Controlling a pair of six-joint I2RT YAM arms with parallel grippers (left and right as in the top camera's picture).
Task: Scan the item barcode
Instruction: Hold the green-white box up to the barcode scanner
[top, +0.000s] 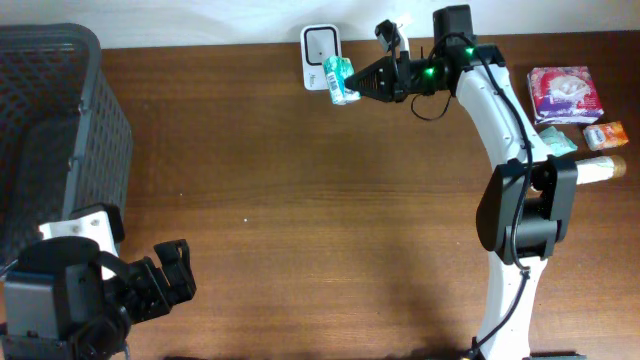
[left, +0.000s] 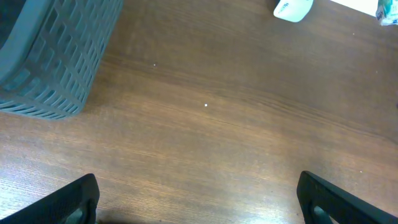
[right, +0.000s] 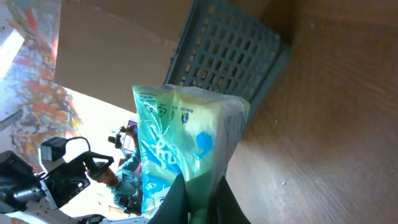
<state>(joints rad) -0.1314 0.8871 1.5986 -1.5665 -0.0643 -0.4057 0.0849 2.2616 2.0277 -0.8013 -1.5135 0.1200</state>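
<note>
- The right hand (top: 364, 80) is clamped on a teal packet (top: 338, 80), held just beside the white scanner (top: 320, 45) at the surface's (top: 300, 200) far edge.
- The left hand (top: 170, 275) hovers near the grey basket (top: 50, 120), spread apart.
- Risk: it's pinched by one end (soft wrapper), so it could sag and show the scanner the wrong face.

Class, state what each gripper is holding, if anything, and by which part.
The right gripper holds the green-and-white packet, pinched at its lower end as the right wrist view shows it. The left gripper is open and holds nothing.
</note>
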